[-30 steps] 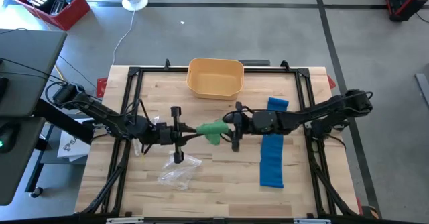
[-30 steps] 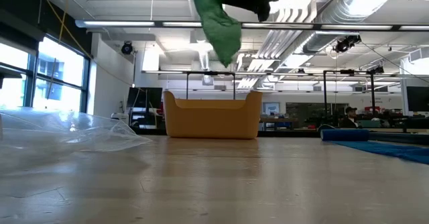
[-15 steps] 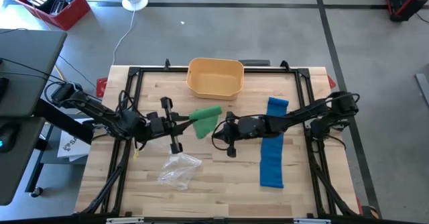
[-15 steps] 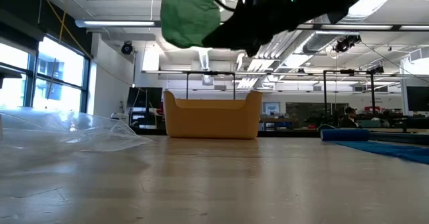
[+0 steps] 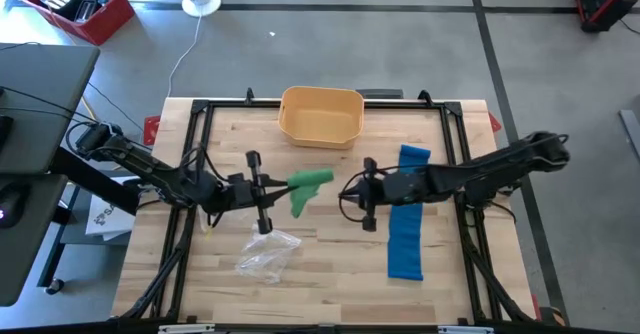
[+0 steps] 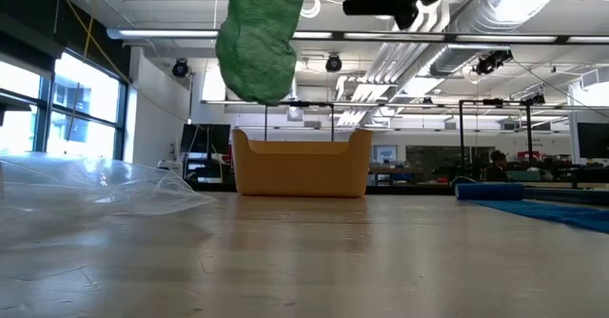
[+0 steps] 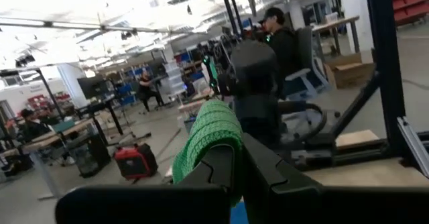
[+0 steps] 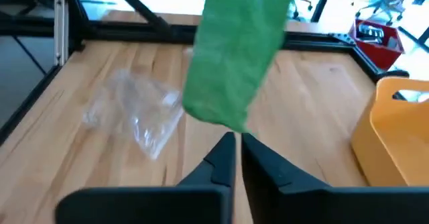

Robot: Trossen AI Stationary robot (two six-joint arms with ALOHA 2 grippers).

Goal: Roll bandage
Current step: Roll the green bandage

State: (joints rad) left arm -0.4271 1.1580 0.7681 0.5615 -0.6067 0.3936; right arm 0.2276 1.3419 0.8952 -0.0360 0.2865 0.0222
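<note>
green bandage (image 5: 305, 186), a limp knit strip, hangs pinched in left fingers (image 7: 221, 167); right fingers (image 8: 224, 158) nearly together, empty

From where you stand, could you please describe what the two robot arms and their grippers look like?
Both arms are dark, nearly black, jointed links with thin black cables looped alongside them. The left gripper and the right gripper each carry a short black crossbar with rounded ends near the wrist. The left fingers and the right fingers are flat, matte-black tapered blades. No markings are visible.
</note>
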